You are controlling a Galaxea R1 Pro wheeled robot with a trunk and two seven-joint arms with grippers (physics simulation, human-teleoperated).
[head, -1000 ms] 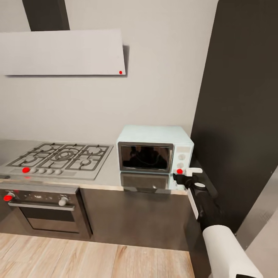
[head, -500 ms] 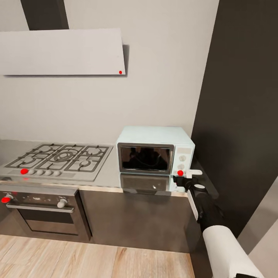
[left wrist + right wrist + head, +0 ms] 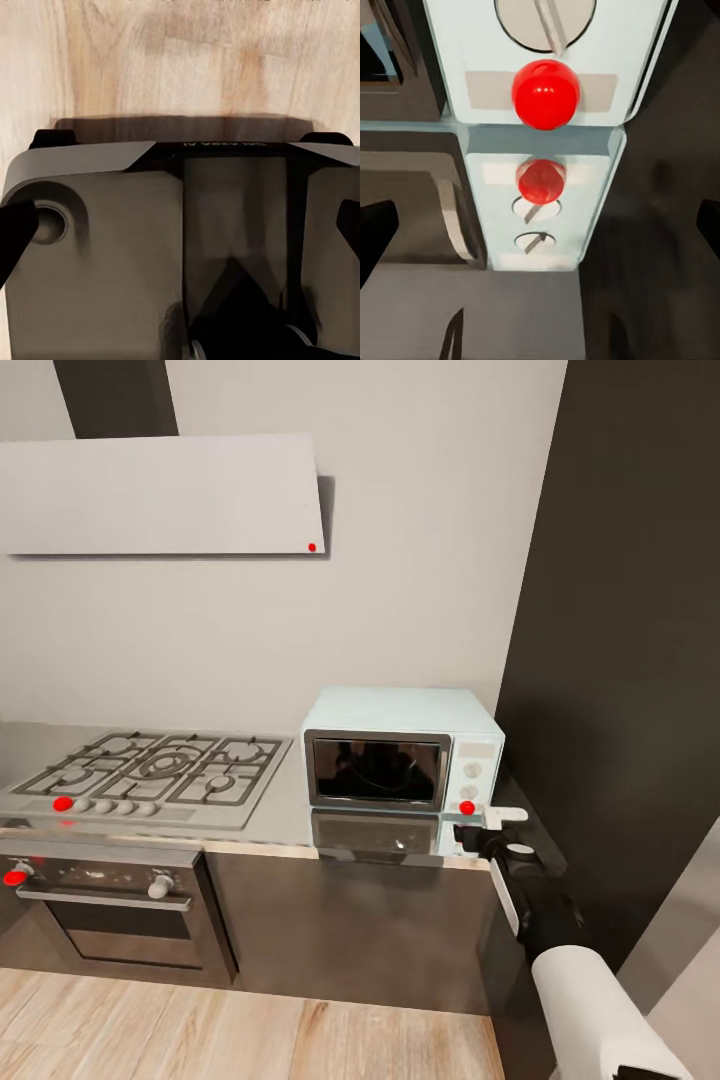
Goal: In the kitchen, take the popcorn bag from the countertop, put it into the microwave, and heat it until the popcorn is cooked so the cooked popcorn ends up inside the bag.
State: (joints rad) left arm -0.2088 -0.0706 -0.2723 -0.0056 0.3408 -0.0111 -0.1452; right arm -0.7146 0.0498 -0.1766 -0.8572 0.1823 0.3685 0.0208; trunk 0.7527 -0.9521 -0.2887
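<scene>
from the head camera i'm looking at the kitchen wall: the microwave (image 3: 402,747) sits on the grey tabletop (image 3: 290,815) at about 4 o'clock of my picture's centre, door shut, dark window facing me. its white panel carries two knobs and a red button (image 3: 466,807) at the bottom corner. the gas hob (image 3: 150,770) lies at 9 o'clock of the microwave, just beside it, with a red dot on its front strip. under the hob is the built-in oven (image 3: 110,910), and above it hangs the white hood (image 3: 160,495). a tall dark cabinet (image 3: 630,660) stands at 3 o'clock of the microwave, near its side.

my right arm reaches up from the lower right, and the right gripper (image 3: 490,822) sits just at 4 o'clock of the red button, very near it; i cannot tell whether it touches. in the right wrist camera the red button (image 3: 545,94) is large and close, with a knob (image 3: 546,16) just next to it and both mirrored in the glossy tabletop (image 3: 472,315). dark fingertips (image 3: 375,240) show at the two opposite edges of that picture, well apart, so the right gripper is released and grasps nothing.

the left wrist camera looks at my own dark base (image 3: 97,247) over the wood floor (image 3: 180,60). black fingertips (image 3: 11,236) sit at the far edges, spread wide, so the left gripper is released too.

the popcorn bag i cannot find on the stretch of tabletop i see; the microwave window is too dark to tell what is inside.
</scene>
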